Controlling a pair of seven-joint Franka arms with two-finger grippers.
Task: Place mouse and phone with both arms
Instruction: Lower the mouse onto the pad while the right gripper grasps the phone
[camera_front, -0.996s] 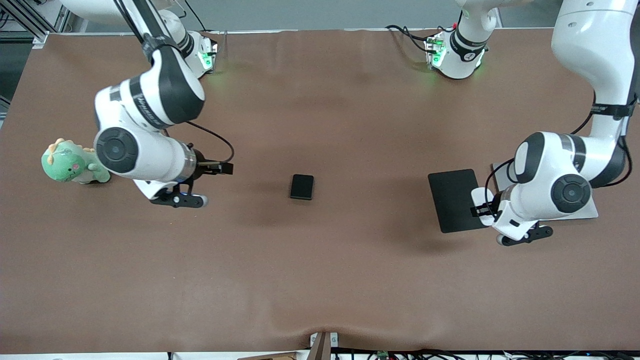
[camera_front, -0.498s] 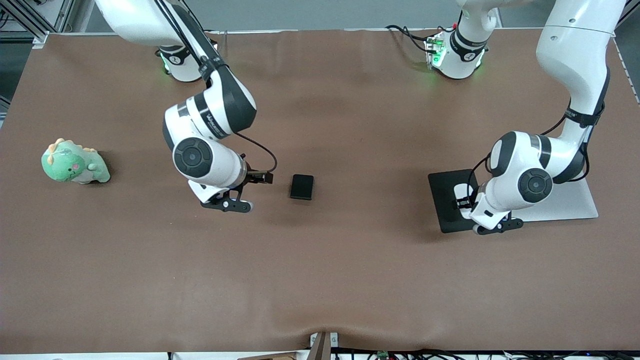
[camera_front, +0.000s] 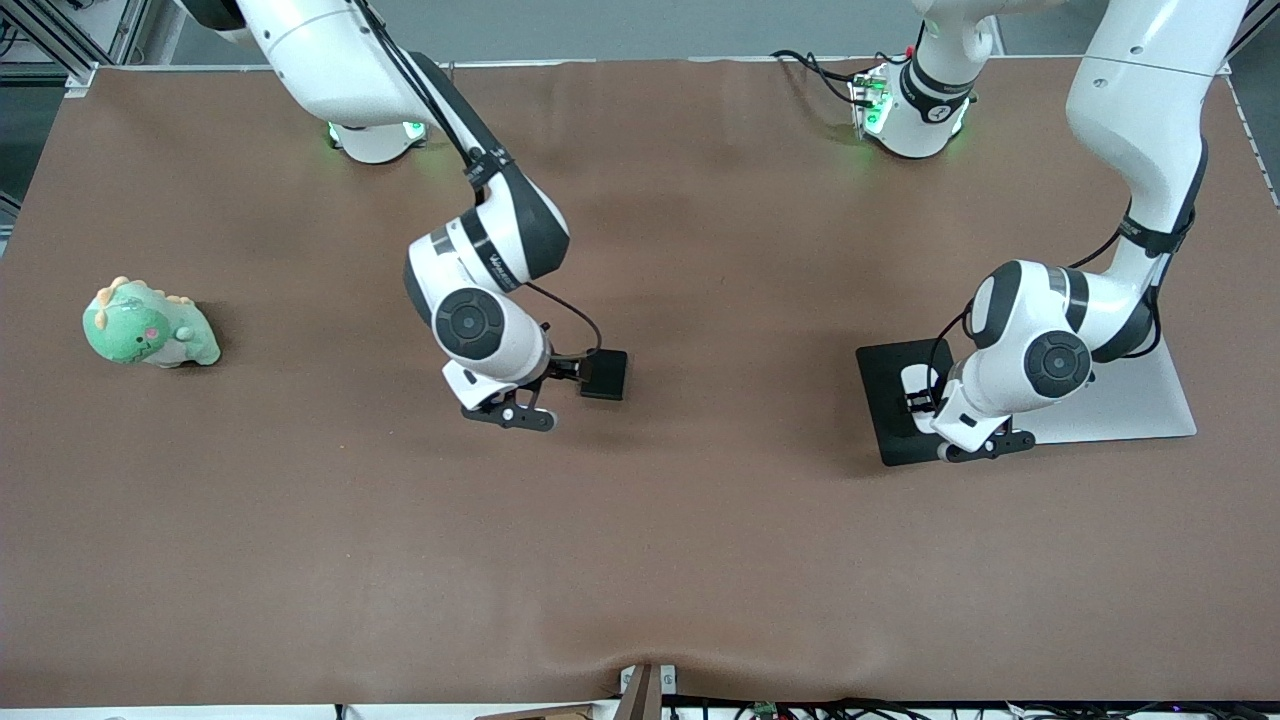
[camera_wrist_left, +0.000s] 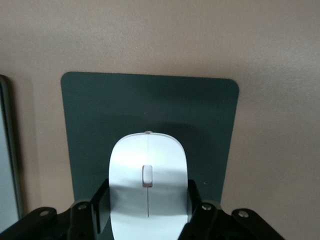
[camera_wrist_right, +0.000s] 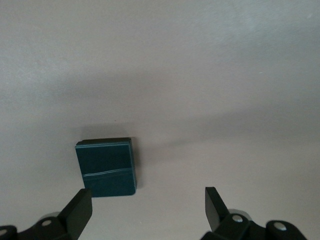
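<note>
One mouse (camera_wrist_left: 148, 177), one phone (camera_front: 606, 373), one mouse pad (camera_front: 895, 375), one grey board (camera_front: 1135, 400) beside the mouse pad, one green plush toy (camera_front: 148, 325), two arms.

Mouse (camera_wrist_left: 148, 182) over mouse pad (camera_wrist_left: 150, 107)

mouse (camera_wrist_left: 148, 182): white, glossy, clamped in the left hand (camera_wrist_left: 148, 220), over the black pad (camera_wrist_left: 150, 107)
phone (camera_front: 604, 373): black slab, flat mid-tabletop

Phone (camera_wrist_right: 106, 168) on table (camera_wrist_right: 210, 75), beside spread right gripper (camera_wrist_right: 147, 210) fingers (camera_wrist_right: 80, 207).
</note>
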